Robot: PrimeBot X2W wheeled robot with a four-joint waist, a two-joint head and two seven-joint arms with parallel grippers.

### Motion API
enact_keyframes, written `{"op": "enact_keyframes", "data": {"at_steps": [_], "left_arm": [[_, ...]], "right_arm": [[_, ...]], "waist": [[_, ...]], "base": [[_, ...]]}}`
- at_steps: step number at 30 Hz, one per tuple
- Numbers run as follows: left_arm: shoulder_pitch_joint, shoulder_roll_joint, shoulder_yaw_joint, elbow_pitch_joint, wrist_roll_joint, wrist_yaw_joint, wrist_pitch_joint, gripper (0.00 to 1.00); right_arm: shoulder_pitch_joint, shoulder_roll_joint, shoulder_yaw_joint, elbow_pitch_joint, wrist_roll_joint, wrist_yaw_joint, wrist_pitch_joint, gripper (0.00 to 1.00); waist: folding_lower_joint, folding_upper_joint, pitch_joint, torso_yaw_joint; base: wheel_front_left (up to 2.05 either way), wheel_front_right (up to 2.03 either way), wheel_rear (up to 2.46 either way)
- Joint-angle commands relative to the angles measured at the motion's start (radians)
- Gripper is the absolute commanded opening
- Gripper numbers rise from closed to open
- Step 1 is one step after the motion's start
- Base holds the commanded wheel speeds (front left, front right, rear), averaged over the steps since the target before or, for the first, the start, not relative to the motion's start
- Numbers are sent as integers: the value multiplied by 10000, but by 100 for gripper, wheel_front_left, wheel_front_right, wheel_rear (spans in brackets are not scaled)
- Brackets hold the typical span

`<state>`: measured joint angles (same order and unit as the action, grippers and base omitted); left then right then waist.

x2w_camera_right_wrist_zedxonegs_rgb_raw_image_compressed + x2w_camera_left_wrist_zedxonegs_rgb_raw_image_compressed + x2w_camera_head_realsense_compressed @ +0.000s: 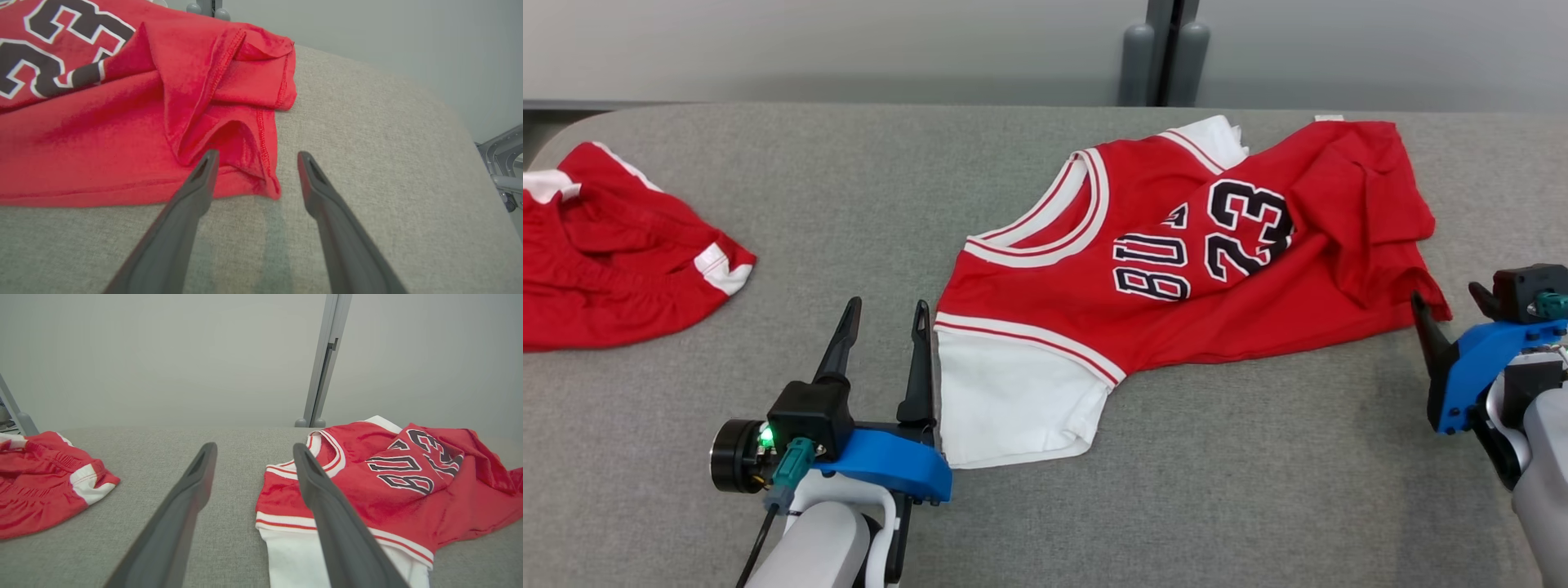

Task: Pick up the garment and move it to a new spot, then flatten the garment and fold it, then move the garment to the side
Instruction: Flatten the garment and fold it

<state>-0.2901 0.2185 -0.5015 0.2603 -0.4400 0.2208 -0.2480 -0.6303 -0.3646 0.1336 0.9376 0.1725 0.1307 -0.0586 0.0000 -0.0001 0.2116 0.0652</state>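
Observation:
The garment (1176, 245) is a red jersey with white sleeves, white-trimmed neckline and the number 23. It lies rumpled on the grey table, right of centre, with its hem side folded over itself. My left gripper (887, 304) stands open just left of the near white sleeve, its right finger at the sleeve's edge; the left wrist view shows that finger over the jersey (388, 486), left gripper (254, 448) empty. My right gripper (1448, 296) is open at the jersey's near right hem corner. In the right wrist view the hem corner (265, 179) lies between the tips of the right gripper (257, 155).
A second red piece with white trim (613, 253) lies bunched at the table's left edge, also seen in the left wrist view (41, 486). The grey fabric table (849, 204) has bare room between the two pieces. A grey post (1168, 49) stands behind the far edge.

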Motion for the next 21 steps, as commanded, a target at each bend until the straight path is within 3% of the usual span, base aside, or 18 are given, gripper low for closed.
{"op": "enact_keyframes", "data": {"at_steps": [1,7,8,9,12,13,21], "left_arm": [[-109,54,-18,-43,4,58,14,100],[-196,44,-25,-75,9,78,-17,100],[-198,48,-14,-74,-1,86,-25,100],[-194,57,0,-65,-10,94,-35,100],[-189,50,3,-29,-22,120,-51,100],[-194,41,4,-20,-29,135,-56,100],[37,128,-11,21,-76,173,-80,100]], "right_arm": [[-123,-118,-72,149,-87,1,38,100],[-484,14,-287,702,-411,1,-20,100],[-541,73,-273,761,-423,1,-29,93],[-601,122,-258,816,-423,1,-42,57],[-711,221,-209,1001,-401,1,-37,10],[-749,292,-179,1034,-367,1,-64,0],[-496,535,526,744,474,1,-384,0]], "waist": [[0,1,166,156],[0,1,375,361],[0,1,390,367],[0,1,397,364],[0,1,389,330],[0,1,375,300],[0,1,129,-239]], "base": [[0,0,0],[0,0,0],[0,0,0],[0,0,0],[0,0,0],[0,0,0],[0,0,0]]}}
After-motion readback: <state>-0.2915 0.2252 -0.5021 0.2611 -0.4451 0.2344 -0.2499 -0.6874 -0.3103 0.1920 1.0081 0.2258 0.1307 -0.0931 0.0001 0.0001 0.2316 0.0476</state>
